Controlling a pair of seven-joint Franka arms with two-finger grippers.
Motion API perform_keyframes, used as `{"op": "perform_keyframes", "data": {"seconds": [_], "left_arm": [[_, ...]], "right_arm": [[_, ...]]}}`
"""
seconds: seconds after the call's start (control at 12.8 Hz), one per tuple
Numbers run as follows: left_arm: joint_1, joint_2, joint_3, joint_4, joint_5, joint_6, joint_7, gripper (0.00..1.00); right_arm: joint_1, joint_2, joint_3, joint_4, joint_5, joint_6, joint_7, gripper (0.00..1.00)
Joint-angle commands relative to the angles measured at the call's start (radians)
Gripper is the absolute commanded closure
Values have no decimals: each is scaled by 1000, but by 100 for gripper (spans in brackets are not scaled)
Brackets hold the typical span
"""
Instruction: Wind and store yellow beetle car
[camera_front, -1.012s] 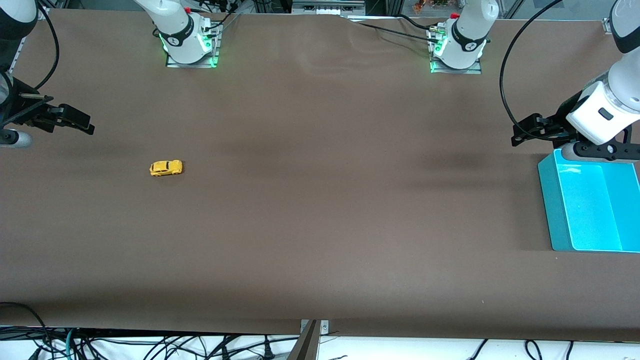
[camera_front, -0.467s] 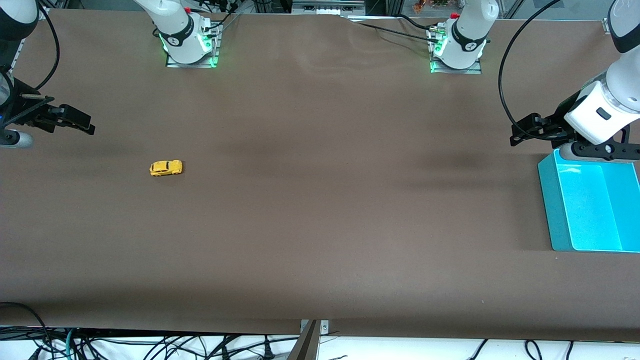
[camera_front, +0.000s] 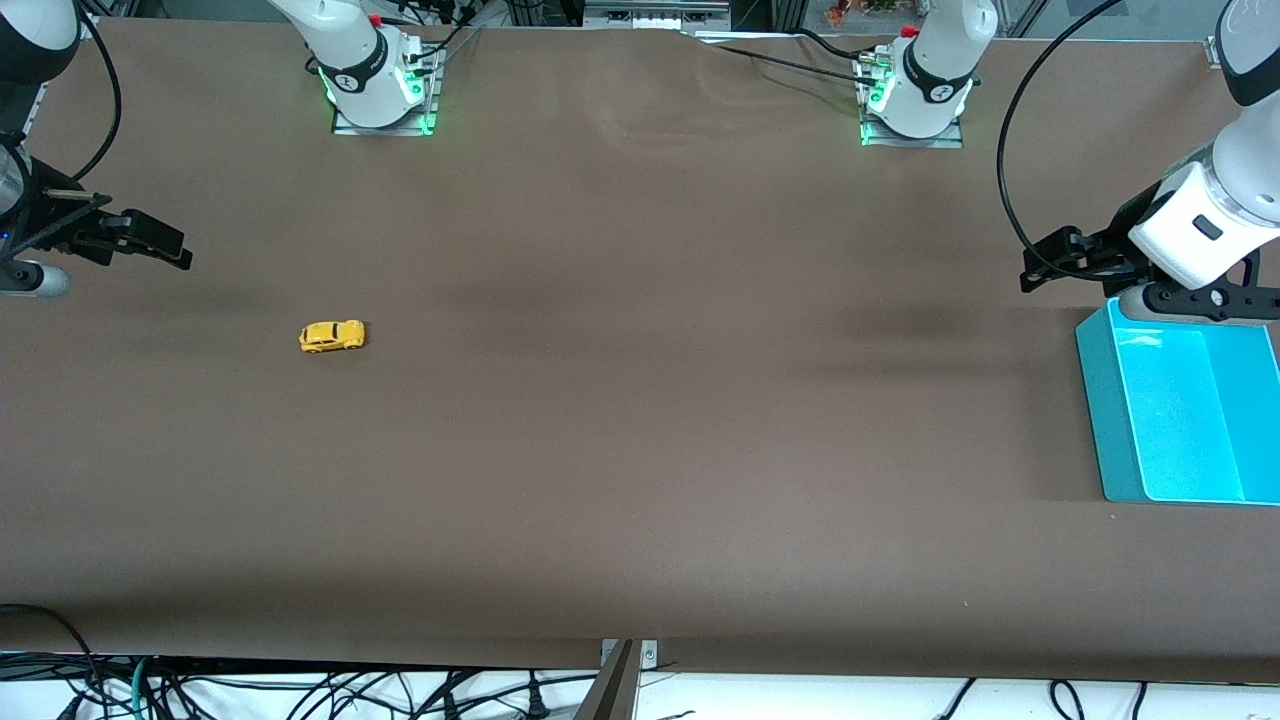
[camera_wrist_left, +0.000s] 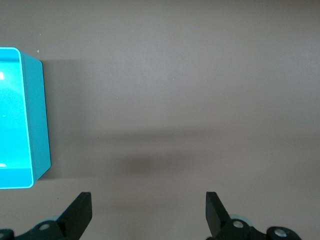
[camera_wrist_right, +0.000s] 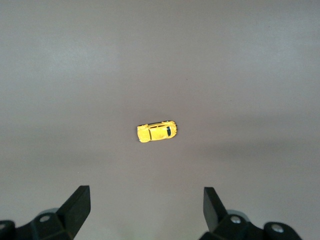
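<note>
Brown table, wide, mostly bare. Car sits on its wheels toward the right arm's end, on the mat, touching nothing. Yellow body, dark windows; its long axis runs along the table's length. In the right wrist view the car shows from above, out ahead of the two fingertips and well apart from them.

Right gripper hangs in the air at the right arm's end, at about 10 o'clock from the car in the front view, well apart from it. Jaws spread wide, nothing between them; in its wrist view the two black fingers stand far apart with bare mat in the gap. Right gripper point in that view: right gripper.

Left gripper is up in the air at the left arm's end, over bare mat just beside the bin, at about 11 o'clock from it in the front view. Jaws wide open, holding nothing; its wrist view shows both fingers apart, left gripper, mat and a soft shadow under them. Bin is teal, open-topped, rectangular; nothing visible inside. It stands on the mat, well apart from the car, roughly 3 o'clock from it in the front view.

Both arm bases sit along the 12 o'clock edge of the front view, green lights on.
</note>
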Motion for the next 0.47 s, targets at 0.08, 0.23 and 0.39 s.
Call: {"op": "perform_keyframes", "data": {"seconds": [0.08,0.23,0.39], "left_arm": [[-4,15,1,34,-8,-20,18,0],[-7,30,1,34,-8,-21,17,0],[-5,43,1,34,-6,-21,15,0]], "right_arm": [[10,-7,-7,-6,-9,-3,2,0],[10,-9,-7,-15,-9,-3,1,0],[10,-10,-7,-18,-11,-3,1,0]]}}
